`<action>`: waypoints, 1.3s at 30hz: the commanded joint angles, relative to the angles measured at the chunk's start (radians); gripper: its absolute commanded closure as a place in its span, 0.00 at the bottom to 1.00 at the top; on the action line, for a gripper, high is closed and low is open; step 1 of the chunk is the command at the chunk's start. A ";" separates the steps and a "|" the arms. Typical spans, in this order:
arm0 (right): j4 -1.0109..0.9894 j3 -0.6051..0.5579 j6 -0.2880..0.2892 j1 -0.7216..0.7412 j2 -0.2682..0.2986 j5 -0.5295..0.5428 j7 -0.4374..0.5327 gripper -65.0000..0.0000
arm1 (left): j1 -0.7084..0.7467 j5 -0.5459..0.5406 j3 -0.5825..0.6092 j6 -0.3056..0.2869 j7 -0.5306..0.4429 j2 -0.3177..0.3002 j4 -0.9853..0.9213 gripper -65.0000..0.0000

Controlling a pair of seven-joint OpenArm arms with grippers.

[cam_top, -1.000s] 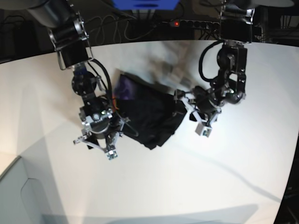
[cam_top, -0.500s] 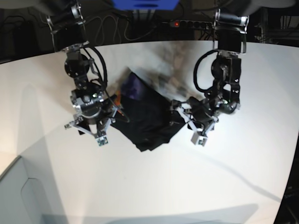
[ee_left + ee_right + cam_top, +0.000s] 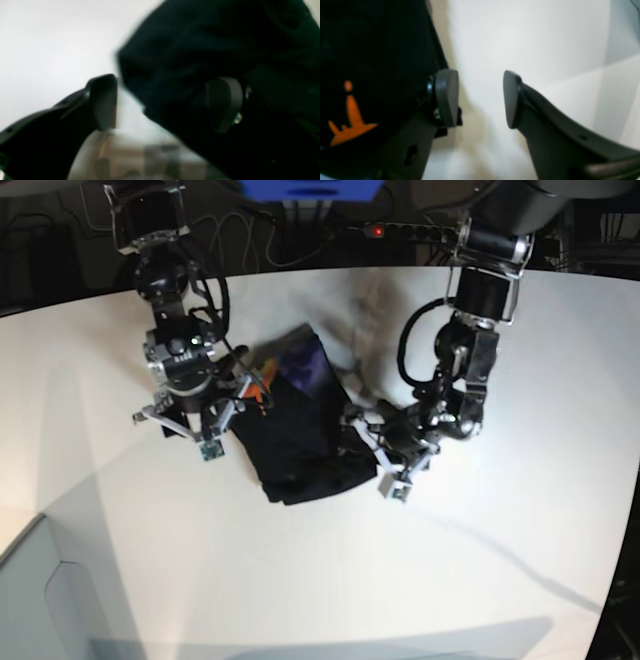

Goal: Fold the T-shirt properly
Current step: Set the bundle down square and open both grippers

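Note:
The black T-shirt (image 3: 300, 435) lies folded into a rough rectangle at the middle of the white table (image 3: 480, 560), with a purple and orange bit of print (image 3: 300, 365) showing at its far edge. My left gripper (image 3: 375, 455) is open at the shirt's right edge. In the left wrist view this gripper (image 3: 163, 102) has black fabric (image 3: 212, 50) lying beneath its right finger. My right gripper (image 3: 185, 430) is open at the shirt's left edge. In the right wrist view it (image 3: 480, 98) holds nothing, and the shirt with its orange print (image 3: 350, 117) lies just outside one finger (image 3: 446, 97).
The table's front left corner drops off to a grey floor (image 3: 40, 600). A power strip with a red light (image 3: 400, 230) and cables lie behind the table's far edge. A blue object (image 3: 310, 188) stands at the back.
My left gripper has moved left and slightly nearer, and my right gripper toward the far side. The shirt has shifted left and turned clockwise, with the purple print now on top at the back.

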 commanded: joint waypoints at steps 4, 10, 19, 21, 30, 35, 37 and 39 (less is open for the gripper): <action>0.028 0.004 0.002 -0.023 0.002 -0.005 0.015 0.55 | -0.047 -0.012 0.031 -0.005 -0.025 0.029 -0.026 0.17; 0.091 0.003 0.002 -0.079 -0.021 -0.004 0.015 0.55 | -0.063 -0.012 0.034 -0.004 -0.023 0.041 -0.024 0.17; 0.134 -0.002 0.002 -0.148 -0.042 -0.004 0.015 0.55 | -0.088 -0.012 0.035 -0.004 -0.023 0.054 -0.029 0.17; 0.154 -0.002 0.002 -0.157 -0.051 -0.004 0.015 0.55 | -0.088 -0.012 0.035 -0.004 -0.025 0.055 -0.029 0.17; 0.191 -0.004 0.002 -0.180 -0.048 -0.005 0.015 0.55 | -0.122 -0.012 0.034 -0.007 -0.026 0.092 -0.101 0.17; 0.188 0.003 0.002 -0.180 -0.033 -0.005 0.015 0.55 | -0.120 -0.020 0.035 -0.005 -0.054 0.089 -0.086 0.17; 0.186 0.004 0.002 -0.171 -0.008 -0.005 0.015 0.55 | -0.117 -0.014 0.031 -0.005 -0.040 0.086 -0.046 0.17; 0.185 0.004 0.002 -0.149 0.005 -0.005 0.015 0.55 | -0.106 -0.014 0.028 -0.005 -0.014 0.086 -0.009 0.17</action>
